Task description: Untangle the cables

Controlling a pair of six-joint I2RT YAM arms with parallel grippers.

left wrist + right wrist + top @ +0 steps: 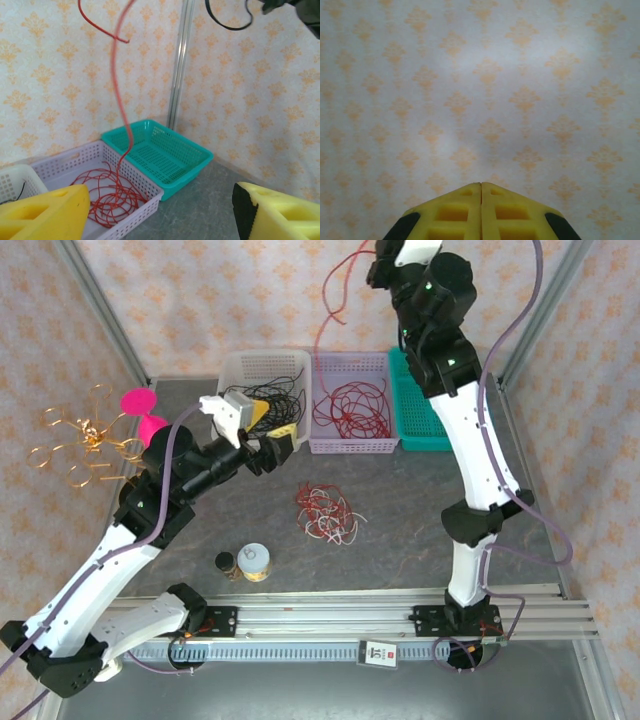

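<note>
A tangle of red and off-white cables (pixel 325 510) lies on the grey table (pixel 400 530). Black cables (pixel 272 390) sit in the white basket (pixel 240 368). A red cable (pixel 350 408) is coiled in the lilac basket (pixel 380 445), and one strand (pixel 120 100) rises from the coil (pixel 107 197) up to my raised right gripper (pixel 382 258). In the right wrist view that gripper (pixel 481 187) faces the wall with its yellow fingers pressed together. My left gripper (pixel 272 423) hovers open by the white basket, its fingers (pixel 40 215) wide apart with nothing between them.
An empty teal basket (pixel 415 415) stands right of the lilac one (pixel 150 190). A gold wire ornament (pixel 80 435) and a pink object (pixel 145 405) sit at the left. Two small jars (pixel 255 562) stand near the front rail (pixel 350 620).
</note>
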